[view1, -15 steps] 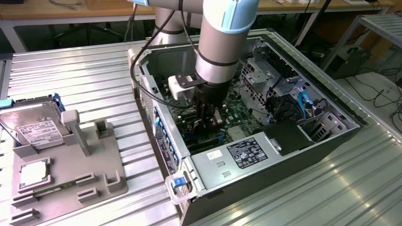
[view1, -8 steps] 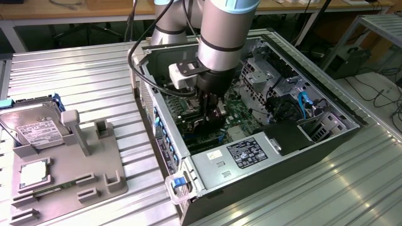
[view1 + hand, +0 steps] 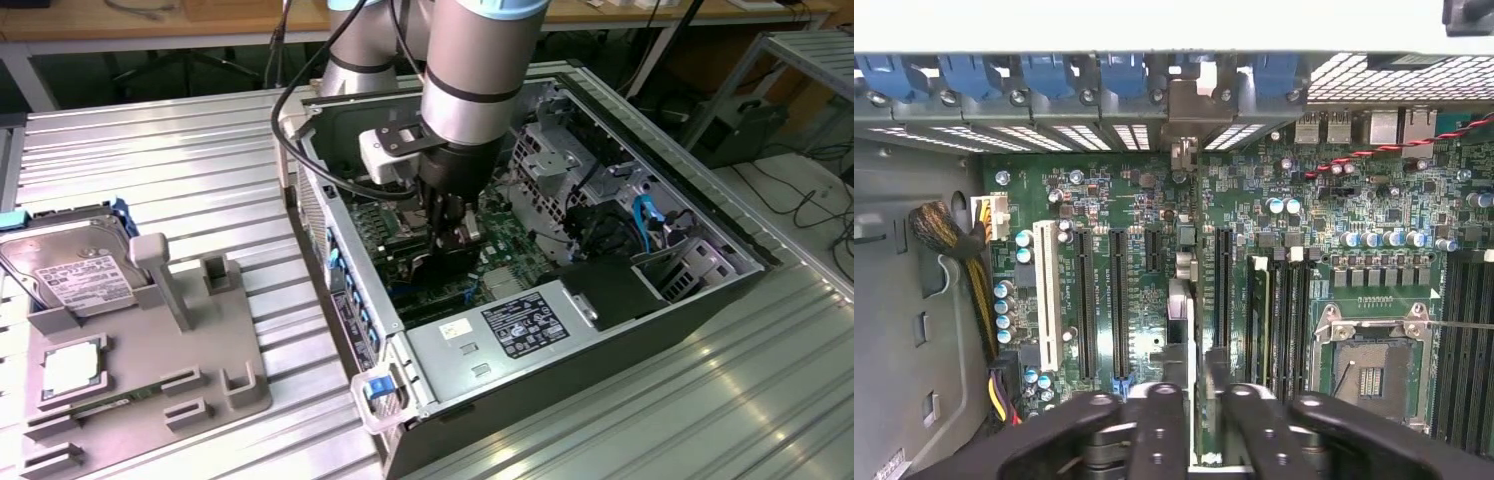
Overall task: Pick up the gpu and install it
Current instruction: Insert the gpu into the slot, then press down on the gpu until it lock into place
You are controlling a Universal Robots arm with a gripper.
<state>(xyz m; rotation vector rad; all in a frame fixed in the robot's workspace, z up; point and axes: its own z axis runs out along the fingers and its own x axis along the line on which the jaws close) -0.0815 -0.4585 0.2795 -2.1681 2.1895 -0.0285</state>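
In the exterior view, the gripper (image 3: 447, 232) reaches down into the open computer case (image 3: 694, 290), closing on the gpu (image 3: 434, 270) upright over the motherboard (image 3: 501, 245). In the wrist view, the gpu (image 3: 1199, 330) stands edge-on between the fingers (image 3: 1159, 430), its bracket against the case's rear slots (image 3: 1189, 100).

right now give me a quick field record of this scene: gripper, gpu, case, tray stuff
gripper: down inside the open computer case, fingers closing on the gpu
gpu: edge-on to the wrist view, upright over the motherboard among its expansion slots, bracket end toward the rear slot openings
seating: cannot tell whether it is fully in
fixture tray: at the exterior view's left, holding the hard drive and cpu chip
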